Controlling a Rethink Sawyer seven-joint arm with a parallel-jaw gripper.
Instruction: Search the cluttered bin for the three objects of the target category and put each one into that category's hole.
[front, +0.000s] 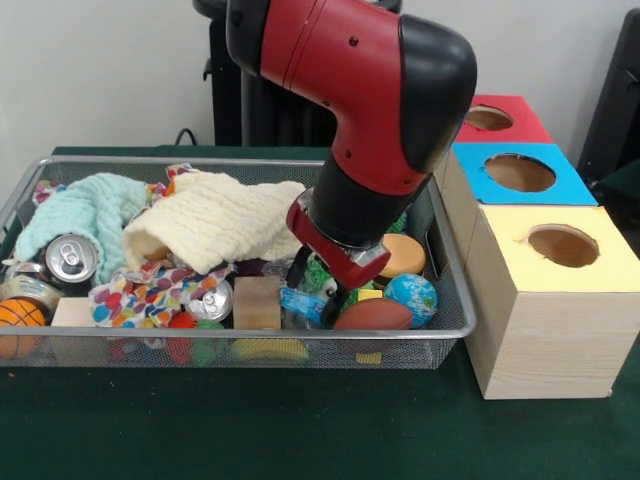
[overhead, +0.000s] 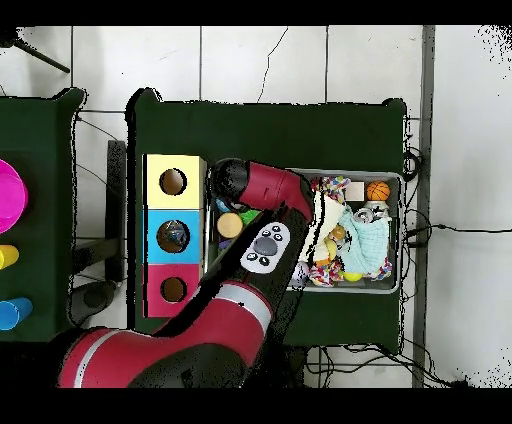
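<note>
The wire mesh bin (front: 250, 336) stands on the green table, full of clutter; it also shows in the overhead view (overhead: 399, 232). One crinkly packet with blue print (front: 301, 304) lies near the bin's front rim, right of a wooden block (front: 257, 302). I see no other packets; they may be hidden under the clutter. My gripper (front: 322, 283) is lowered into the right half of the bin, just above and behind that packet. The front view shows its open fingers. In the overhead view the arm (overhead: 268, 245) covers the bin's left part.
Three wooden boxes stand beside the bin, with a red-topped hole (front: 488, 118), a blue-topped hole (front: 520, 172) and a yellow-topped hole (front: 563, 245). In the bin lie a cream towel (front: 225, 220), a mint cloth (front: 80, 210), cans (front: 70, 258), a globe ball (front: 411, 297) and a basketball (front: 20, 315).
</note>
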